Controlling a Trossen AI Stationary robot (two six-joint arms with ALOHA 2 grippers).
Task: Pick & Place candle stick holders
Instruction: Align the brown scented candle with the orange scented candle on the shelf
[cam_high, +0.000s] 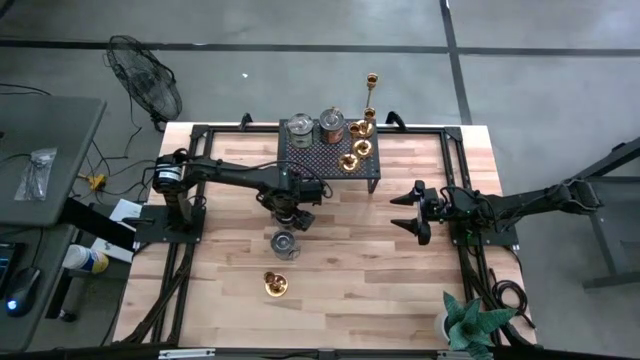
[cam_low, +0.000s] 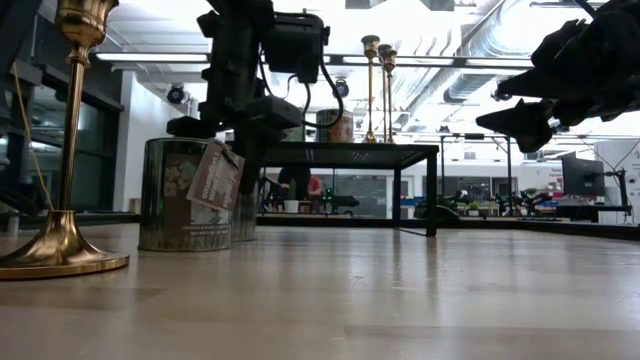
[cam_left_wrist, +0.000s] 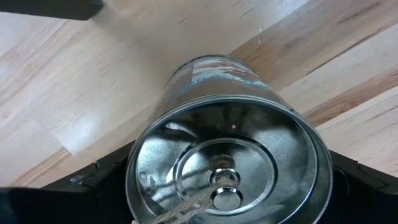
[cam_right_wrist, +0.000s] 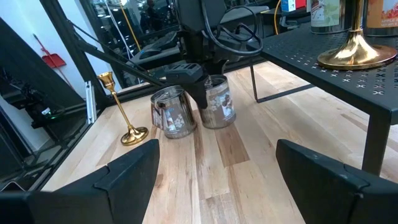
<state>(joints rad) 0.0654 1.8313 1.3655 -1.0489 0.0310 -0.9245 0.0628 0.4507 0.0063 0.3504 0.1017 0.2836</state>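
Left gripper (cam_high: 287, 222) over a silvery cup (cam_high: 284, 243) — just before the black perforated stand (cam_high: 372, 166).
Fingers straddle the shiny round tin, closed on it; right gripper (cam_high: 411, 213) waits beside the stand, spread wide.

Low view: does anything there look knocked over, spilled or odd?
Nothing is tipped or spilled. The silvery cup and tall brass candlestick stand upright on the table. Only a paper tag dangling by the cup looks unusual.

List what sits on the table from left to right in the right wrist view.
Tall brass candlestick → silvery cup → second silvery cup by the left tool → black perforated stand with a brass base.
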